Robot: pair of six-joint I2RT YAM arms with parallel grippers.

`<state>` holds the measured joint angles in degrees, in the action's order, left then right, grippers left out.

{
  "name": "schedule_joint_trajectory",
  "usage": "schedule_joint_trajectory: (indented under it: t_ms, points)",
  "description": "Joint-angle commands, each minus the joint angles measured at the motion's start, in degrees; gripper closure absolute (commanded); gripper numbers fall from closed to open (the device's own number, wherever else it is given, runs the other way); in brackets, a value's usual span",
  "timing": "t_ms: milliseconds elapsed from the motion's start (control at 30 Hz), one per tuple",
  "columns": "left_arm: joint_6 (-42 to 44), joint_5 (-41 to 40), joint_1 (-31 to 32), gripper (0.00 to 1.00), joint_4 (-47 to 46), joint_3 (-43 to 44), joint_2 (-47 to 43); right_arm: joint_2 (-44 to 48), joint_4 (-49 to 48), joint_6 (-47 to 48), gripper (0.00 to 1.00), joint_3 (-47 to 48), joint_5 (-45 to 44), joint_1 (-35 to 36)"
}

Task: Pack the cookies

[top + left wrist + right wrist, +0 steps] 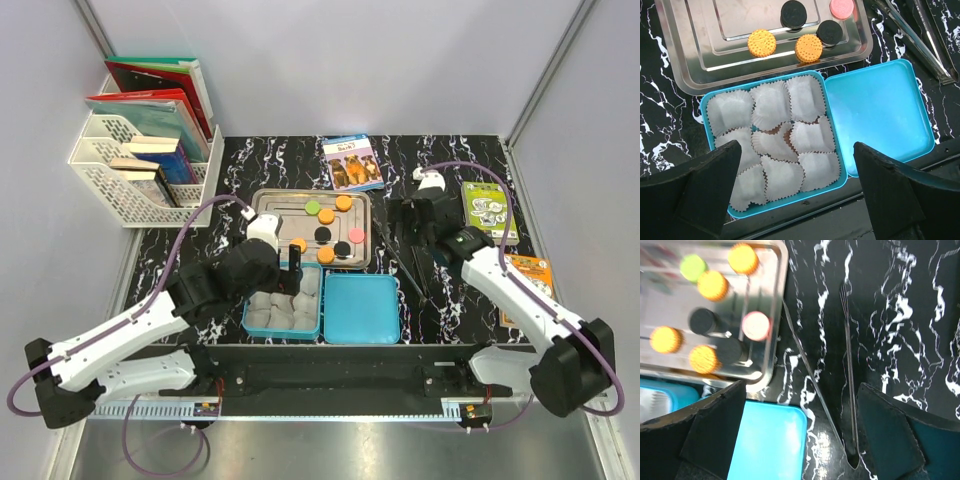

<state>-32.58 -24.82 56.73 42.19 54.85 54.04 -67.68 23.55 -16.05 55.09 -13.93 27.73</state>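
My left end effector hangs released over the blue box. Its fingers are spread wide with nothing between them. In my left wrist view the box sits straight below me, filled with paper cups in three rows. The lid lies flat just to the right of the box, edge to edge with it.

The cookies are all on the steel tray, which sits just beyond the box. I count eight: four orange, two black, one green and one pink. The green one lies toward the tray's far side. Two orange ones and a black one lie near the edge closest to the box.

My right end effector is released too, its fingers held apart. It hovers over the black marbled worktop to the right of the tray. The metal tongs lie on the worktop under it, their arms fanning out toward the far side. In my right wrist view their joined end falls between my fingers, and neither finger touches them as far as I can tell.

A booklet with dogs on it lies at the worktop's far edge. A white rack of books stands off to the far left.
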Motion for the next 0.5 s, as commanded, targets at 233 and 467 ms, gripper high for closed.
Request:
schedule_joint_trajectory:
  t_ms: [233, 467]
  points:
    - [-0.8, 4.4, -0.1, 0.01, -5.4, -4.5, -6.0, -16.2, 7.8, 3.3, 0.0, 7.8, 2.4, -0.7]
    - [-1.0, 5.6, 0.0, 0.01, -5.7, -6.3, -8.0, -23.2, 8.0, 2.2, 0.0, 9.3, 5.9, -4.1]
